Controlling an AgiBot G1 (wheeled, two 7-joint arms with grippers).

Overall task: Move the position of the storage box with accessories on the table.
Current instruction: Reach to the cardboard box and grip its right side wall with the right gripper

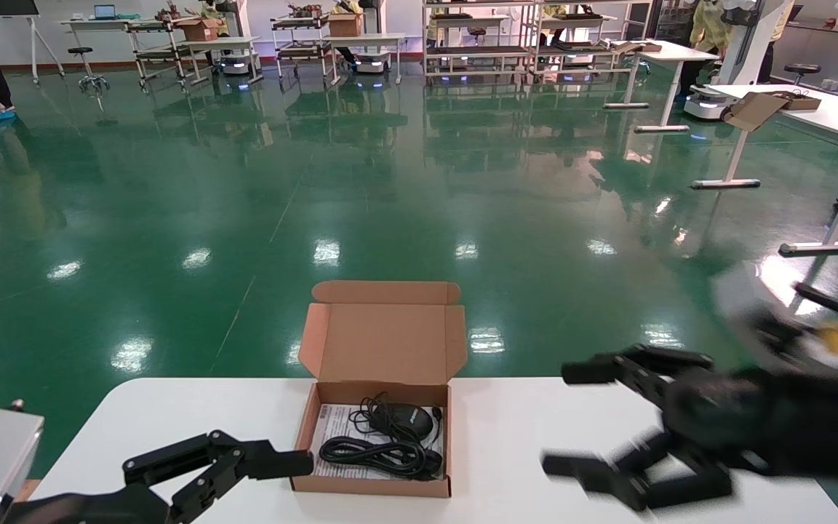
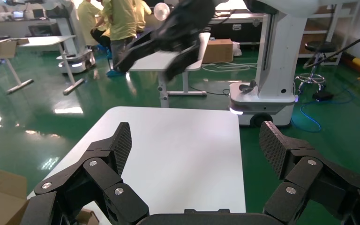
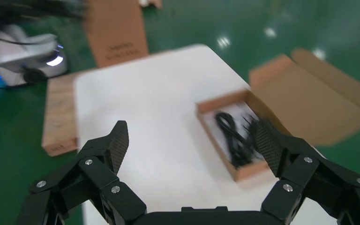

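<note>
The storage box (image 1: 375, 445) sits open near the middle of the table (image 1: 521, 422), close to its far edge, with its flap lid standing upright at the back. Inside lie the accessories: a black mouse (image 1: 410, 417) toward the far right corner, a coiled black cable (image 1: 379, 455) nearer the front, and a white printed sheet (image 1: 332, 429) beneath both. The left gripper (image 1: 244, 477) reaches in high above the table from the near left with its fingers spread, well clear of the box. The right gripper (image 1: 593, 418) hovers to the right of the box, well apart from it, its fingers also spread wide and holding nothing; its wrist view looks down on the box (image 3: 236, 136) past both open pads. Neither hand grips the box yet, so the move itself looks not yet begun. The main risks seem to lie in how light and shallow the cardboard is: a push from one side alone could spin it rather than slide it, and a fingertip catching the low wall might tip it and spill the mouse and cable. The tall lid could snag an arm coming in from the right, and because the box sits so close to the far edge, a shove in that direction might send it off the table.
</note>
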